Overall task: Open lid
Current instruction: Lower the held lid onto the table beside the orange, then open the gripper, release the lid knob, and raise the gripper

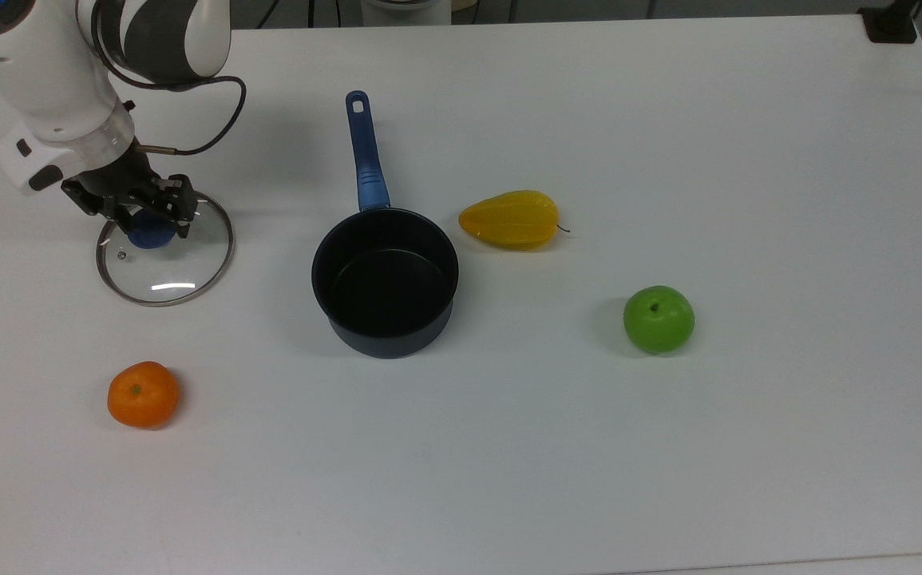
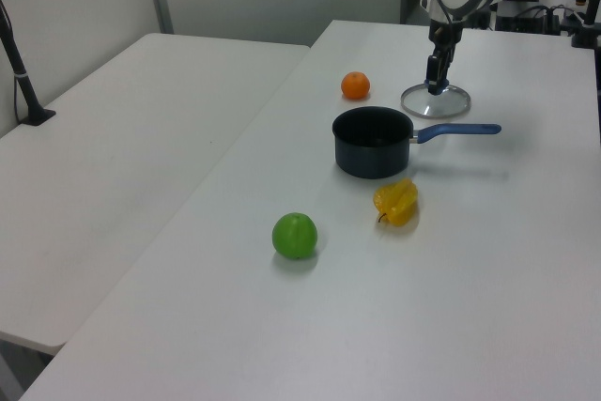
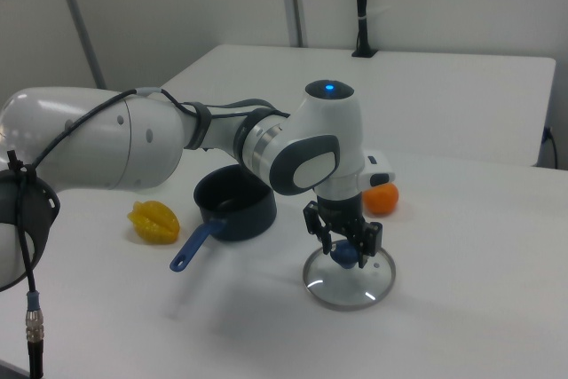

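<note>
Glass round lid, metal-rimmed, lies on the white table directly beneath the gripper, whose fingers are open around its blue knob.

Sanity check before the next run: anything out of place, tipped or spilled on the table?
Nothing stands out. The lid lies flat on the table, off the saucepan, which stands upright and empty. The gripper is at the lid's blue knob. The orange, green apple and yellow starfruit sit apart, intact.
</note>
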Action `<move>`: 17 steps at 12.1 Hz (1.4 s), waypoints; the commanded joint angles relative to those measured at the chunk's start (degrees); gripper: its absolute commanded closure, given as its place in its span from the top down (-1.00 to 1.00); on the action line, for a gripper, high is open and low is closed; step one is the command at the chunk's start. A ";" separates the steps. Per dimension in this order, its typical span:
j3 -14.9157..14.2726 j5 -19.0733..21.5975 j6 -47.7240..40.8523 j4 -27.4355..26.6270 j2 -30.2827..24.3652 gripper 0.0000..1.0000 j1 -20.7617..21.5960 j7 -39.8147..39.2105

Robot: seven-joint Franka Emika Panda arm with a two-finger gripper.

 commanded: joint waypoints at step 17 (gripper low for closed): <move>0.19 -3.18 -25.51 1.95 -19.03 1.00 19.61 23.74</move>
